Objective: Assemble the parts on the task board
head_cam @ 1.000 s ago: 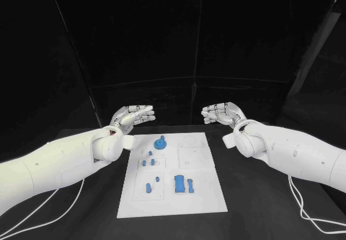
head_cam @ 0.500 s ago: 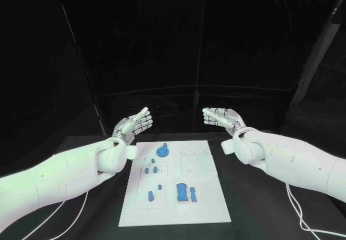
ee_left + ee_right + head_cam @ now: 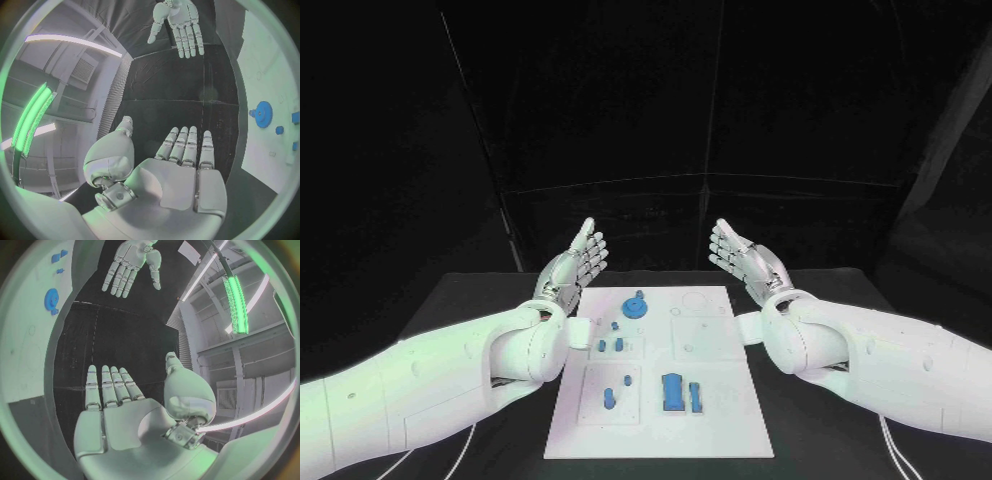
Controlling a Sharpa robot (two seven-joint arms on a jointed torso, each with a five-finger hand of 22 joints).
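Observation:
The white task board (image 3: pixel 661 440) lies in the middle of the black table, with small blue parts on it: a round disc part (image 3: pixel 636 305) at its far end, small pegs (image 3: pixel 609 344) at mid-left, and a larger block (image 3: pixel 675 391) nearer me. My left hand (image 3: pixel 576 262) is raised above the board's far left corner, fingers straight and spread, holding nothing. My right hand (image 3: pixel 740 259) mirrors it above the far right corner, also flat and empty. The left wrist view shows my left hand (image 3: pixel 181 170), the right hand (image 3: pixel 180 25) and the disc (image 3: pixel 263 113).
The black table (image 3: pixel 473 310) extends on both sides of the board. Dark curtains hang behind it. The right wrist view shows my right hand (image 3: pixel 115 405), the left hand (image 3: pixel 130 262) and the board's edge (image 3: pixel 31 325) with the blue disc (image 3: pixel 51 298).
Both hands have uncurled from loosely bent fingers to flat, straight fingers and turned palms toward each other. The whole picture has shifted, so the camera moved. The parts lie as before.

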